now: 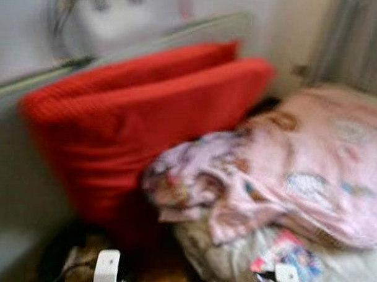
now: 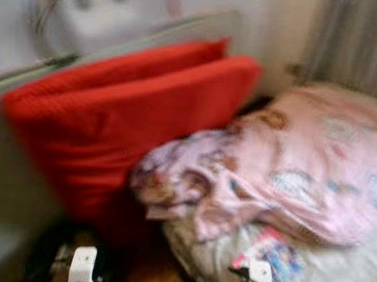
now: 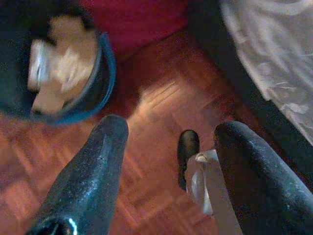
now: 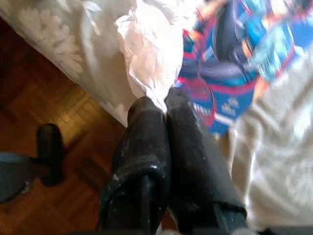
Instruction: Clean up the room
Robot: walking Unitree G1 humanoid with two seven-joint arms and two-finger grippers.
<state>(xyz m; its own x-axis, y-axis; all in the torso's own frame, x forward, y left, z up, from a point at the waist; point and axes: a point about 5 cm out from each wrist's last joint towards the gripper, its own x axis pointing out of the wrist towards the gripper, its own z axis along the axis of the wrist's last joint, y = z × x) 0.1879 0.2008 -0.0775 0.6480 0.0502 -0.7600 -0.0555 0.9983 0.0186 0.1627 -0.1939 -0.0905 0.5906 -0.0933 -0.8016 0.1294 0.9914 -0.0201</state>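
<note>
Beside the bed edge (image 4: 73, 54), right gripper (image 4: 164, 105) with fingers pressed together on a crumpled white tissue (image 4: 151, 49), just by a colourful wrapper (image 4: 234, 63) on the sheet. Left gripper (image 3: 168, 142) spread wide, holding nothing, above bare parquet (image 3: 156, 98); blue-rimmed bin (image 3: 105, 73) near. Red cushions (image 1: 140, 114) propped against the wall, touching the rumpled pink blanket (image 1: 286, 169).
</note>
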